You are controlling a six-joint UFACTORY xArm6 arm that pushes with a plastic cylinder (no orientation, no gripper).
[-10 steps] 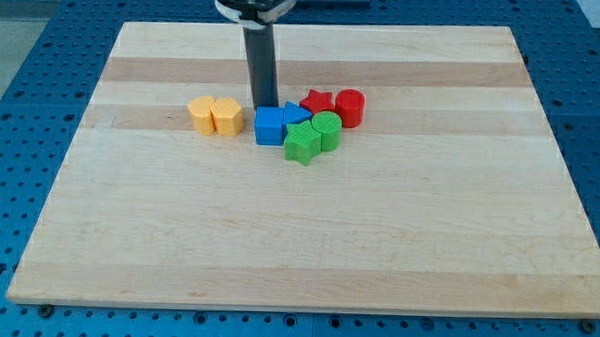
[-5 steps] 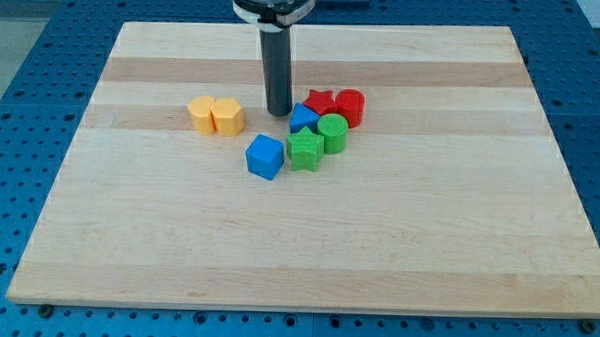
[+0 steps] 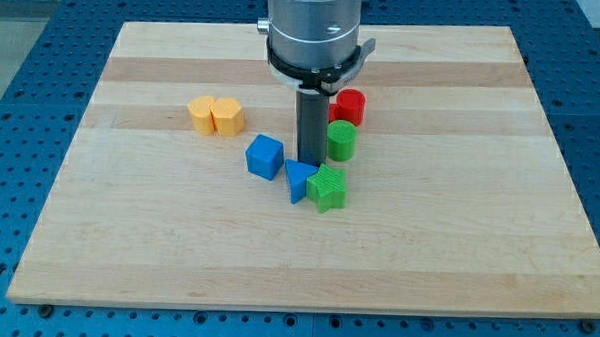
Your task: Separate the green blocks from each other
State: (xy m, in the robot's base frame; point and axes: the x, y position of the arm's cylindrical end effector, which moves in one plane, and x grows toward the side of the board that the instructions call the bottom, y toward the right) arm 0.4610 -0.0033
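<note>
No readable writing or brand marks show anywhere. A pale wooden worktop [image 3: 457, 244] with visible grain stripes sits on a blue perforated base [image 3: 24, 39]. Eight small blocks are visible. Taking the dark rod as landmark, my tip [image 3: 309, 165] stands among them; the arm has no fingers, only this rod under a grey metal cylinder [image 3: 313, 29]. There are two green blocks: a green cylinder [image 3: 341, 141] just to the rod's right, and a green star-like block [image 3: 327, 188] just below the tip, apart from each other. Two blue blocks: a blue cube [image 3: 264, 156] left of the rod, and a blue wedge-like block [image 3: 299, 178] touching the green star-like block. One red cylinder [image 3: 350, 106] sits above the green cylinder, beside a partly hidden red star. Two yellow blocks [image 3: 216, 116] touch each other, further left
</note>
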